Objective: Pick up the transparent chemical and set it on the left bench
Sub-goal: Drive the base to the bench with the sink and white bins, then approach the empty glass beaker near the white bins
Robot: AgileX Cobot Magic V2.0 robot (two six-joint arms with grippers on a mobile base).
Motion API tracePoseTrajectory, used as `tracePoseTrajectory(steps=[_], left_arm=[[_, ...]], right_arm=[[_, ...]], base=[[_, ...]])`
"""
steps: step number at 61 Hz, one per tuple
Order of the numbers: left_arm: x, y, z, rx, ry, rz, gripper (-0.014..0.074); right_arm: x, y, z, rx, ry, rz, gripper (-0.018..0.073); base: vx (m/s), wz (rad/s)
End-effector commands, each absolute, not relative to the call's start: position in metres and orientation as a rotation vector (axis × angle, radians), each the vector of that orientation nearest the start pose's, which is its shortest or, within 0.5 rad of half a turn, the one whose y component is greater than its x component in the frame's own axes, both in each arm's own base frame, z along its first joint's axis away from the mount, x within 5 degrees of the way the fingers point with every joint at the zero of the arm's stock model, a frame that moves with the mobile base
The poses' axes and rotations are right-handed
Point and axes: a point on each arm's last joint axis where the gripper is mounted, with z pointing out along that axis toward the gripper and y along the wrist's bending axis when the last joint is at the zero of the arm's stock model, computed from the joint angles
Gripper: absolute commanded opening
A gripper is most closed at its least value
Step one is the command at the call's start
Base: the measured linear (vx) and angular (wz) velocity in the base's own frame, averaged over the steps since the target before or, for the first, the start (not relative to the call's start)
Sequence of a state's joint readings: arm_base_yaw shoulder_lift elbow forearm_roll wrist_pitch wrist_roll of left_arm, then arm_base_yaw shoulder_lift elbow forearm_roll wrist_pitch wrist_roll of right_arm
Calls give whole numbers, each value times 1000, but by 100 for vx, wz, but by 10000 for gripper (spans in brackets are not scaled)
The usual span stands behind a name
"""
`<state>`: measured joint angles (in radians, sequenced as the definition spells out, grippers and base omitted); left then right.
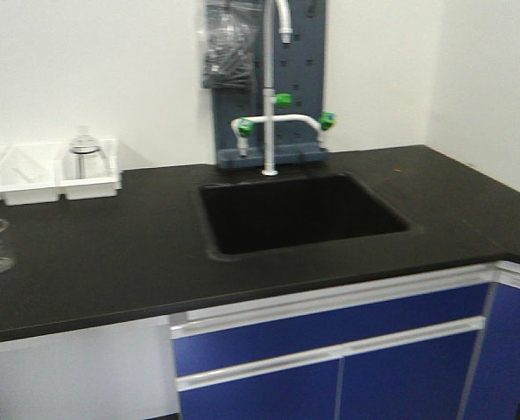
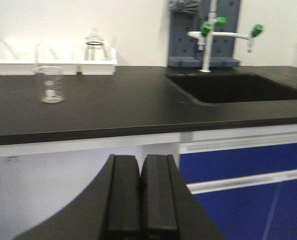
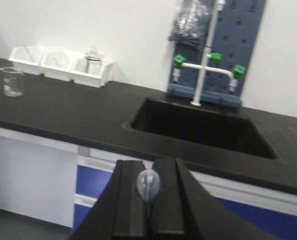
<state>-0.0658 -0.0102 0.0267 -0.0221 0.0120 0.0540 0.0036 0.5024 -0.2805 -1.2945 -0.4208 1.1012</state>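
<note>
Transparent chemical (image 3: 148, 185): clear bulb pokes up between the right fingers (image 3: 131, 200), thin stem running down the narrow gap between them. The fingers are clamped on it, nearly together. It is held in the air in front of the left bench surface (image 3: 63, 112), not touching it.

Left fingers (image 2: 123, 195): pressed flat together, nothing between them, below the front edge of the surface.

Containers: clear graduated beaker (image 2: 51, 84) stands upright toward the left of the surface. Behind it, three white trays (image 2: 53, 60) sit in a row against the wall. The rightmost tray holds a glass flask (image 2: 95, 45); contents of the other two are too blurred to identify.

Surroundings: sunken black sink basin (image 1: 299, 214) lies to the right, with a white tap (image 1: 269, 114) with green handles and a grey pegboard (image 1: 317, 79) behind it. Blue cabinet doors (image 1: 330, 350) sit below.
</note>
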Motion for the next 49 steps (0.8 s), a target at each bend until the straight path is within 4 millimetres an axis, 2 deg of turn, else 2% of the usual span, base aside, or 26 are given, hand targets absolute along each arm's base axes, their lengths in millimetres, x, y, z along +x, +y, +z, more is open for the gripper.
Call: tracePoseTrajectory(steps=[1, 34, 49], left_arm=[[55, -4, 206, 64, 1429, -35, -3], [55, -4, 206, 64, 1429, -35, -3], [55, -4, 206, 64, 1429, -35, -3]], right_arm=[[107, 37, 291, -433, 1485, 208, -4], [107, 37, 291, -433, 1485, 208, -4], [107, 37, 291, -433, 1485, 208, -4]], base=[[17, 53], [24, 55], [28, 33]])
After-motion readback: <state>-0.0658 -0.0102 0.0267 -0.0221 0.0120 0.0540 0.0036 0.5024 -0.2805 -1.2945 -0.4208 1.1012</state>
